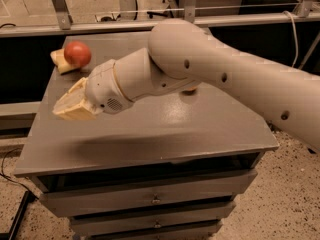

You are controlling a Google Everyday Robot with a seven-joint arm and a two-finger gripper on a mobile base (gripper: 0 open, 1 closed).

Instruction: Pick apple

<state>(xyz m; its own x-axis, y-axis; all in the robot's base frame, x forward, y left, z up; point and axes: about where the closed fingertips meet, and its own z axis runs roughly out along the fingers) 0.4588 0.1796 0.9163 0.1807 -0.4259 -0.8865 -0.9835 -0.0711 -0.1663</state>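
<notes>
The red apple (77, 54) shows at the back left of the grey table (165, 129), right in front of the pale yellow sponge (59, 62). I cannot tell whether it rests on the table or is in the air. My gripper (70, 108), with cream-coloured tips, hangs over the table's left side, pointing left and down. It is below the apple in the picture, with a visible gap between them, and nothing shows in it. The thick white arm (210, 64) comes in from the right.
A small orange fruit (190, 89) peeks out under the arm near the table's middle. The table is a cabinet with drawers (155, 199) at the front. Metal frame posts (59, 6) and a rail stand behind it.
</notes>
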